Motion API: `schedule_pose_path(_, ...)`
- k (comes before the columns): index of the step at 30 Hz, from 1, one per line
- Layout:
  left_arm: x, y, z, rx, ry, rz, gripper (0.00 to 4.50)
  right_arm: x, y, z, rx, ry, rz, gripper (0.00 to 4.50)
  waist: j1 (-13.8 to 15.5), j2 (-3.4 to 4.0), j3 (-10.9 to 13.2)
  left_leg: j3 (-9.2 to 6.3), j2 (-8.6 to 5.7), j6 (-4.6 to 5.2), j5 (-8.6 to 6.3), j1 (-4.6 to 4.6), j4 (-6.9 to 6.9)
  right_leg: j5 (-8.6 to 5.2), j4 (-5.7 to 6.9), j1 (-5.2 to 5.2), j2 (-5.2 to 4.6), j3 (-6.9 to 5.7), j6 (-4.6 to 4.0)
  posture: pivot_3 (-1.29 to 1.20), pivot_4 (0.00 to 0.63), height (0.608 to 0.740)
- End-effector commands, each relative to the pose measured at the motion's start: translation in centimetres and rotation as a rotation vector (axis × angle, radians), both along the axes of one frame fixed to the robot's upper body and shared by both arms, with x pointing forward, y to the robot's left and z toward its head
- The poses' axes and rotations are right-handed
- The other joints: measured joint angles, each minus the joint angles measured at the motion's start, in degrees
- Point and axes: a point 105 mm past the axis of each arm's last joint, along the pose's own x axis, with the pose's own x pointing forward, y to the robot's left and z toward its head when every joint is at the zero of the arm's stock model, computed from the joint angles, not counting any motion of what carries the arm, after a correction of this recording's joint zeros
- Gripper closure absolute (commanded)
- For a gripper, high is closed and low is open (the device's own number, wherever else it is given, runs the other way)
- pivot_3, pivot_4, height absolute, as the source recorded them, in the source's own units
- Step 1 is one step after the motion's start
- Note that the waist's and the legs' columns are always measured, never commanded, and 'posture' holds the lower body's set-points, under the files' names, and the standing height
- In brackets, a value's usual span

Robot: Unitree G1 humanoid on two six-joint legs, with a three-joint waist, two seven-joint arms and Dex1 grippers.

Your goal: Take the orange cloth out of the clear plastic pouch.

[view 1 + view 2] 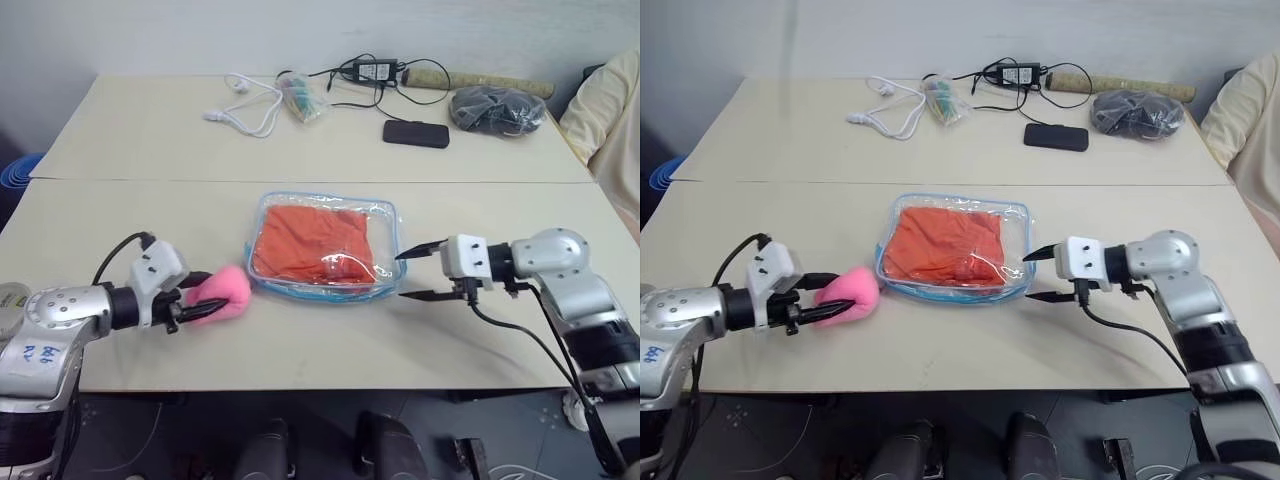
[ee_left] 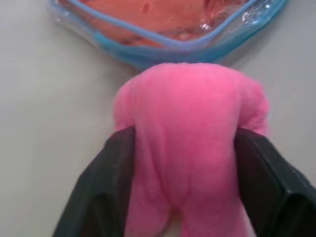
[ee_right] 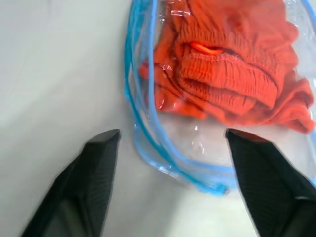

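Nearest the table's front edge, left gripper [image 1: 200, 306] straddles a pink plush [image 1: 226, 293] (grip uncertain); right gripper [image 1: 425, 270] gapes beside the pouch [image 1: 325, 247]. Cloth [image 1: 312, 243] remains inside mid-table; opening comes next.

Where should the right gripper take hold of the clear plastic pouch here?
Probably the blue-edged corner of the clear plastic pouch nearest the right gripper, approached from the robot's right. That edge lies between its open fingers, clear of the orange cloth bunched deeper inside.
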Motion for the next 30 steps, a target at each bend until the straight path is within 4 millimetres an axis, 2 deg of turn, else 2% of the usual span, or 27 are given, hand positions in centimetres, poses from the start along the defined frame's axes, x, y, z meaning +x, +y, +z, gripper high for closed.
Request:
schedule_pose_path(1,-0.9,1.9,2.5,-0.016,-0.033,0.038,0.46,-1.2,-0.8,3.6,0.153,0.045,-0.082,0.00,0.0,0.00,0.0,0.00,0.01,0.00,0.00,0.02,0.00,0.00,0.01,0.00,0.00,0.01,0.00,0.00,0.150,0.740)
schedule_pose_path(2,-1.1,2.2,2.8,-0.021,-0.028,0.044,0.13,-1.5,-0.8,3.9,0.178,0.068,-0.099,0.00,0.0,0.00,0.0,-0.01,0.02,-0.01,0.00,0.01,0.00,0.00,0.02,-0.01,0.00,0.01,0.00,0.00,0.150,0.740)
schedule_pose_path(3,-1.2,2.4,3.1,-0.024,-0.022,0.046,0.06,-1.7,-0.8,4.1,0.195,0.087,-0.112,0.00,0.0,0.00,0.0,-0.01,0.04,-0.03,-0.02,0.01,0.00,0.00,0.02,-0.01,0.00,0.00,-0.01,0.00,0.150,0.740)
schedule_pose_path(6,-2.2,1.8,6.9,-0.052,-0.034,-0.059,0.06,-4.2,0.2,4.8,0.263,0.190,-0.092,0.00,0.2,0.00,0.0,-0.02,0.05,-0.06,-0.04,-0.01,-0.01,-0.01,0.04,-0.06,0.00,0.01,-0.04,0.00,0.150,0.740)
schedule_pose_path(8,-2.1,-0.1,8.6,-0.007,-0.079,-0.153,0.06,-5.2,1.0,5.1,0.297,0.245,-0.078,0.00,0.6,0.00,0.0,-0.06,0.04,-0.07,-0.07,-0.07,0.00,-0.02,0.03,-0.11,-0.01,-0.01,-0.05,0.00,0.150,0.740)
schedule_pose_path(10,-1.4,-2.8,8.8,0.116,-0.153,-0.270,0.06,-5.9,1.6,5.0,0.300,0.271,-0.073,0.00,1.1,0.02,0.0,-0.01,0.01,-0.06,-0.08,-0.07,0.02,-0.01,0.03,-0.12,-0.03,0.04,-0.05,0.00,0.150,0.740)
schedule_pose_path(12,-0.1,-5.0,7.2,0.351,-0.272,-0.385,0.06,-6.5,2.2,4.6,0.288,0.290,-0.065,0.00,1.4,0.09,0.0,0.10,-0.09,-0.02,-0.09,0.00,0.00,0.01,0.05,-0.10,-0.09,0.14,-0.01,0.00,0.150,0.740)
schedule_pose_path(14,1.0,-6.1,5.4,0.526,-0.357,-0.477,0.06,-6.7,2.5,4.4,0.287,0.300,-0.065,0.00,1.6,0.15,-0.1,0.19,-0.15,-0.01,-0.10,0.04,-0.02,0.01,0.08,-0.11,-0.09,0.19,-0.01,0.00,0.150,0.740)
schedule_pose_path(18,3.6,-9.7,3.8,0.539,-0.473,-0.524,0.06,-6.9,2.7,3.9,0.286,0.306,-0.076,0.00,1.6,0.10,-0.1,0.41,-0.21,-0.03,-0.10,-0.18,0.03,0.06,0.09,-0.44,0.25,0.37,-0.09,0.00,0.150,0.740)
schedule_pose_path(25,5.7,-12.1,2.7,0.540,-0.544,-0.556,0.06,-7.2,2.5,3.9,0.306,0.296,-0.106,0.00,1.4,0.07,-0.1,0.71,-0.08,-0.04,-0.09,-0.21,0.02,0.07,0.13,-0.64,0.40,0.55,-0.10,0.00,0.150,0.740)
schedule_pose_path(28,5.7,-12.2,2.4,0.533,-0.543,-0.573,0.66,-7.1,2.5,3.6,0.309,0.288,-0.125,0.00,1.5,0.06,-0.1,0.63,-0.07,-0.03,-0.10,-0.20,0.05,0.07,0.15,-0.63,0.38,0.57,-0.10,0.00,0.150,0.740)
schedule_pose_path(30,5.5,-12.3,2.4,0.508,-0.538,-0.577,1.31,-7.1,2.4,3.5,0.313,0.284,-0.132,0.00,1.5,0.06,-0.1,0.62,-0.06,-0.03,-0.10,-0.20,0.06,0.07,0.16,-0.63,0.37,0.57,-0.10,0.00,0.150,0.740)
